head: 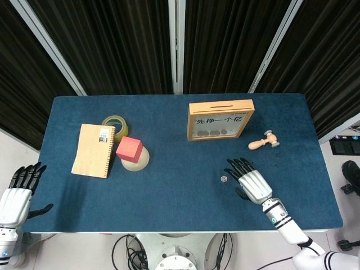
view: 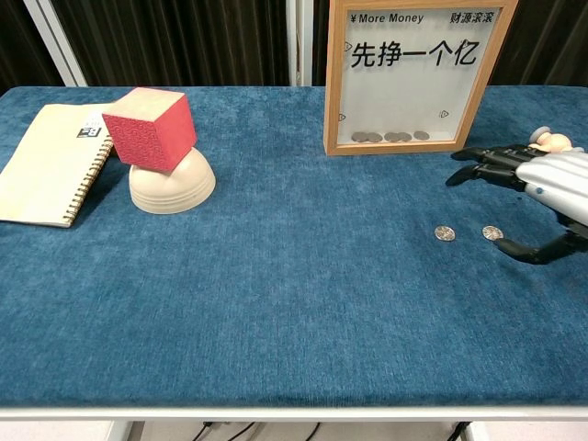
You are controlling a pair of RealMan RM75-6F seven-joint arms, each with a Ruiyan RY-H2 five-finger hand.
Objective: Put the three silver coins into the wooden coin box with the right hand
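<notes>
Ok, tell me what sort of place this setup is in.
Probably a robot lab or data-collection booth, not a home. Black curtains on metal rails close off the back, a blue felt-covered table holds unrelated props such as a red cube on an upturned bowl, and cables hang below the table's front edge.

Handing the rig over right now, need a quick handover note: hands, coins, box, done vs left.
Right hand: open, fingers spread, holding nothing, hovering over the right-hand coin, thumb just beside it.
Left hand: open, idle off the table's left edge.
Second coin lies on the cloth just left of the first; the head view shows only this one, the other is hidden under the hand.
Wooden coin box stands upright at the back of the table, several coins already at its bottom.
Done: nothing yet, the two coins remain out.
Left: pick up and drop in both.
</notes>
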